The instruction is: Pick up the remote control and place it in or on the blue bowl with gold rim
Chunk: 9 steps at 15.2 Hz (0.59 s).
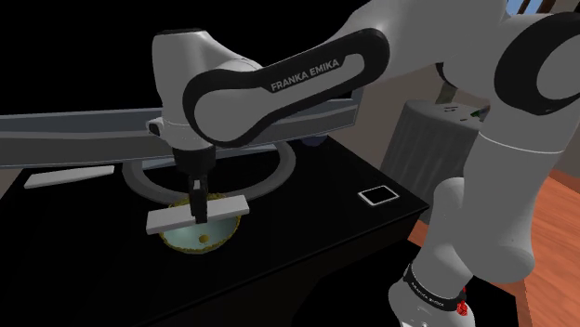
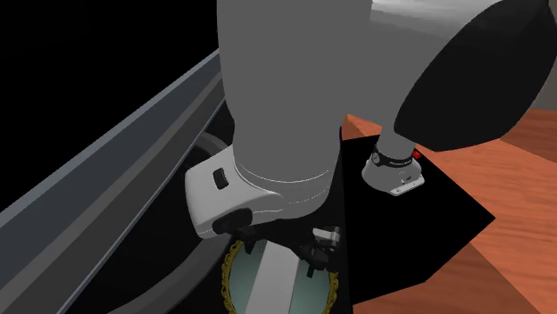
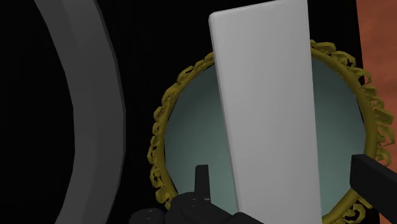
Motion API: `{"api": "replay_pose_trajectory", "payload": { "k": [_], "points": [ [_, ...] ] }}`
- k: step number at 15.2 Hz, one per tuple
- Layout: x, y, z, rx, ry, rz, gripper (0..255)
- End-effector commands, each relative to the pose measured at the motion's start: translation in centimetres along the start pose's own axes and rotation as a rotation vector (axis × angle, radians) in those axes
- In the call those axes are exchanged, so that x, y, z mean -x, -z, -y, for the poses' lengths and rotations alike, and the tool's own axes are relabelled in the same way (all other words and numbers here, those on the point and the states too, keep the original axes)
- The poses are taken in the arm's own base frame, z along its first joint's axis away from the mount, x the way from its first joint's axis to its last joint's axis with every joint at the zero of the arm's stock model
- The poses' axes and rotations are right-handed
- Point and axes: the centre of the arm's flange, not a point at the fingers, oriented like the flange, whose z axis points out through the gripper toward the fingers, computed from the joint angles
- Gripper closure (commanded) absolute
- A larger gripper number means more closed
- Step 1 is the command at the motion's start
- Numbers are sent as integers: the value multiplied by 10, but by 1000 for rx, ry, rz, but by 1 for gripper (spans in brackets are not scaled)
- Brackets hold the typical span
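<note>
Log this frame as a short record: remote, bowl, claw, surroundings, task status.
remote: flat white rectangular remote control, lying across the bowl's top
bowl: pale grey-green round bowl with curly gold rim, on the black table
claw: black two-finger claw, open, one finger on each side of the remote, touching neither edge
nearby: grey ring beside the bowl
status: placement looks done; claw not yet withdrawn

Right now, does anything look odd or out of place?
The plain white remote lies across the gold-rimmed bowl, one end jutting past the rim rather than sitting inside. The gripper stands open around it, not touching.
</note>
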Motion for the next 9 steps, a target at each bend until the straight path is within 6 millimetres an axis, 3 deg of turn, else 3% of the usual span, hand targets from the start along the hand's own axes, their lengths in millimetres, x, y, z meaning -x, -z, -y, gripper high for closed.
{"api": "replay_pose_trajectory", "payload": {
  "k": [1, 2, 9],
  "points": [
    [1, 23, 0, 0, 0, 1, 0],
    [1, 33, 0, 0, 0, 1, 0],
    [1, 33, 0, 0, 0, 1, 0]
  ]
}}
